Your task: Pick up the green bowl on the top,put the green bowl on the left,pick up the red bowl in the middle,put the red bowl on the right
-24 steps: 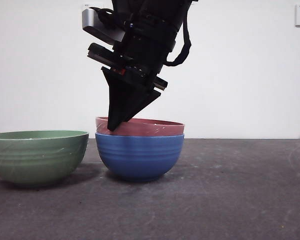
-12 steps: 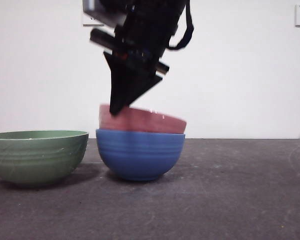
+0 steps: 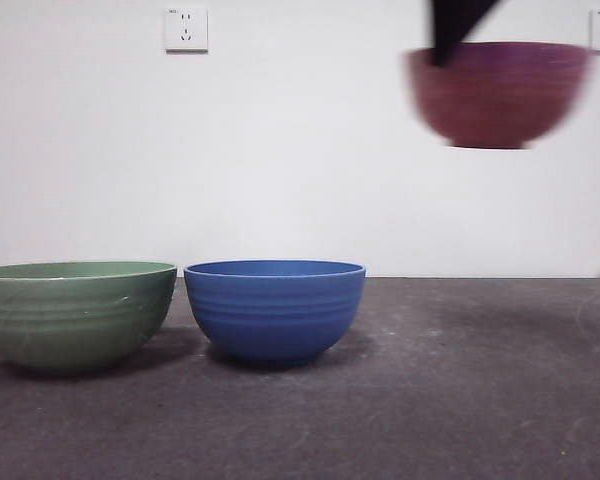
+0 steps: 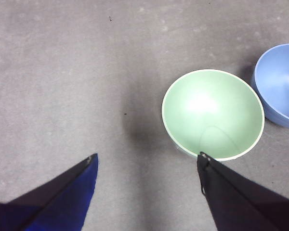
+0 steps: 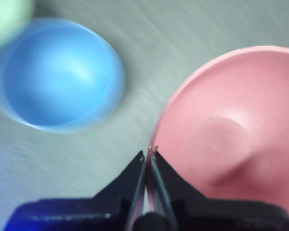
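The red bowl [image 3: 498, 92] hangs high in the air at the upper right of the front view, blurred by motion. My right gripper [image 5: 149, 154] is shut on the red bowl's [image 5: 231, 130] rim, and only its black tip [image 3: 452, 25] shows in the front view. The green bowl [image 3: 75, 312] stands upright on the table at the left. My left gripper [image 4: 147, 161] hovers open above the table, with the green bowl [image 4: 213, 113] beside one jaw and nothing between the jaws.
A blue ribbed bowl [image 3: 275, 308] stands on the table just right of the green bowl, also in the right wrist view [image 5: 58, 72] and the left wrist view [image 4: 279, 82]. Bare dark tabletop [image 3: 480, 380] stretches to the right. Wall sockets [image 3: 185, 28] are behind.
The red bowl has been lifted out of the blue bowl and carried up and to the right. The gripper has risen almost out of the front view.
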Available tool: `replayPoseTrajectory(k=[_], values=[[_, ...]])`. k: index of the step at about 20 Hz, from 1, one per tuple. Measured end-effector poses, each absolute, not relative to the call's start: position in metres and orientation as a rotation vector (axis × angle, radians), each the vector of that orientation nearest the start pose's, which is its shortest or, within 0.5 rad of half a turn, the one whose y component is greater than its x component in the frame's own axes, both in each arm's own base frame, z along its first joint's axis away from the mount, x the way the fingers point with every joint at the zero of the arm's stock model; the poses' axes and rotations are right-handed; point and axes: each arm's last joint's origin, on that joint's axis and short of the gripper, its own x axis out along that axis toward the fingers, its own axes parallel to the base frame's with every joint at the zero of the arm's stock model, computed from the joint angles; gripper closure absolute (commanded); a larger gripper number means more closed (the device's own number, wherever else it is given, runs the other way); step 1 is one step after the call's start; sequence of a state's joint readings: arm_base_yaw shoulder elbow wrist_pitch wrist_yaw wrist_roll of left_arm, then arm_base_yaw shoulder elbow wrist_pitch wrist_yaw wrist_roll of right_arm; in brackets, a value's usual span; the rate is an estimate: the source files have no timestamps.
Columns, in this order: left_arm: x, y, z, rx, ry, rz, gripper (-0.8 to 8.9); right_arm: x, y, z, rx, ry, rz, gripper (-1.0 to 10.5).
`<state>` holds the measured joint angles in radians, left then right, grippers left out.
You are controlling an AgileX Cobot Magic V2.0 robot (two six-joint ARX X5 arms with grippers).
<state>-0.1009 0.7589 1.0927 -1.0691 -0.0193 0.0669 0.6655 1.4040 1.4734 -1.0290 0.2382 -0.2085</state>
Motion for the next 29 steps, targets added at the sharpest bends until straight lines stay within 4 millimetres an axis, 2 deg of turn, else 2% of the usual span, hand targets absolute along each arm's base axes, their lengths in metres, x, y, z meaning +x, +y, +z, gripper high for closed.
replayPoseTrajectory(k=[2,3,6,11,14,17,20,21,23,27,28,29], values=[[0.112,-0.011,0.357,0.108,0.731,-0.102,4.68,0.221,0.144,0.348,-0.565,0.889,0.413,9.6],[0.112,-0.011,0.357,0.108,0.73,-0.102,4.68,0.221,0.141,0.336,-0.553,0.917,0.399,9.6],[0.112,-0.011,0.358,0.107,0.718,-0.103,4.68,0.223,0.148,0.298,-0.491,0.965,0.461,9.6],[0.113,-0.011,0.359,0.107,0.712,-0.102,4.68,0.232,0.165,0.248,-0.446,0.995,0.51,9.6],[0.113,-0.011,0.359,0.107,0.712,-0.102,4.68,0.241,0.174,0.227,-0.452,1.046,0.525,9.6],[0.113,-0.011,0.359,0.107,0.712,-0.102,4.68,0.246,0.179,0.214,-0.462,1.08,0.53,9.4],[0.113,-0.011,0.359,0.107,0.712,-0.102,4.68,0.245,0.18,0.215,-0.457,1.076,0.53,7.2],[0.113,-0.011,0.359,0.107,0.712,-0.102,4.68,0.244,0.179,0.217,-0.451,1.068,0.527,6.9],[0.113,-0.011,0.359,0.105,0.705,-0.106,4.68,0.24,0.175,0.234,-0.419,1.001,0.528,6.9],[0.12,-0.015,0.37,0.068,0.57,-0.201,4.76,0.217,0.15,0.306,-0.286,0.66,0.529,7.0],[0.123,-0.016,0.374,0.059,0.521,-0.23,5.5,0.21,0.14,0.322,-0.251,0.579,0.52,7.3],[0.125,-0.017,0.377,0.049,0.476,-0.256,7.16,0.202,0.128,0.339,-0.213,0.5,0.512,8.4]])
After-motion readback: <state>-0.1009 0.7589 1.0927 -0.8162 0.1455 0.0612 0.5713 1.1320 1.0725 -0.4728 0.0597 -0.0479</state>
